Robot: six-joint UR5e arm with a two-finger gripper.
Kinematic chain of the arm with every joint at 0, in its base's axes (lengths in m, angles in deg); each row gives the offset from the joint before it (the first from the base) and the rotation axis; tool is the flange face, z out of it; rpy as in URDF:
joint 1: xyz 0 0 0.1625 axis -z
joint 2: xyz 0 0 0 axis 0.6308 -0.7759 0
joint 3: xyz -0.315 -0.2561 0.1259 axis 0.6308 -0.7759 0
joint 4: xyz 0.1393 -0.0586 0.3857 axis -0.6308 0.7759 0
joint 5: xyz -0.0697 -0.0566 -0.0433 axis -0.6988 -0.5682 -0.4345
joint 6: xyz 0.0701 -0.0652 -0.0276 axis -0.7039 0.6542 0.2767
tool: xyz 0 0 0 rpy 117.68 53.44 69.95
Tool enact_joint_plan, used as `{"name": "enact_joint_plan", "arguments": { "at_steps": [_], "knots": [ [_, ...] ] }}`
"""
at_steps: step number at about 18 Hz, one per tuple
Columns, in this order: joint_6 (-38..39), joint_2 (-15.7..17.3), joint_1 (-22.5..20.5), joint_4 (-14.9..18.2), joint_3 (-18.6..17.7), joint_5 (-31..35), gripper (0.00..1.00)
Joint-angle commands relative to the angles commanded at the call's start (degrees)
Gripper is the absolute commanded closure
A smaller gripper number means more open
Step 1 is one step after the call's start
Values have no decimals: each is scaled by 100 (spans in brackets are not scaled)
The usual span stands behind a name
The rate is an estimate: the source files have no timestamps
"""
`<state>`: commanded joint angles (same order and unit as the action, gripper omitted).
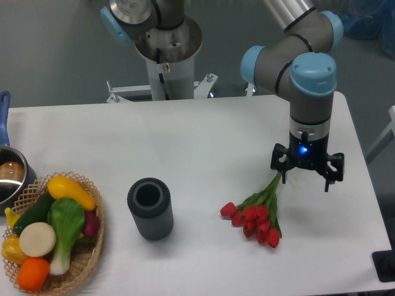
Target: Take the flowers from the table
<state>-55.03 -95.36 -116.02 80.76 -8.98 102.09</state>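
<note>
The flowers (256, 217), a small bunch of red tulips with green stems, lie on the white table (203, 142) at the right front. The blooms point toward the front and the stems run up and to the right. My gripper (307, 177) points down at a slant over the table just right of the stem ends. Its two fingers stand wide apart, and the left finger is well above the stem tips. Nothing is held between the fingers.
A dark grey ribbed cylinder (150, 208) stands upright left of the flowers. A wicker basket (92, 253) with toy vegetables sits at the front left corner. A metal pot (9, 176) with a blue handle is at the left edge. The arm's base (166, 49) is behind the table.
</note>
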Motion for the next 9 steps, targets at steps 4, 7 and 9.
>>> {"name": "enact_joint_plan", "arguments": {
  "at_steps": [4, 7, 9],
  "knots": [
    [-79, -9, 0, -17, -61, 9, 0],
    [-53, -9, 9, -52, -175, 0, 0],
    [70, -17, 61, -175, -202, 9, 0]
  ]
}}
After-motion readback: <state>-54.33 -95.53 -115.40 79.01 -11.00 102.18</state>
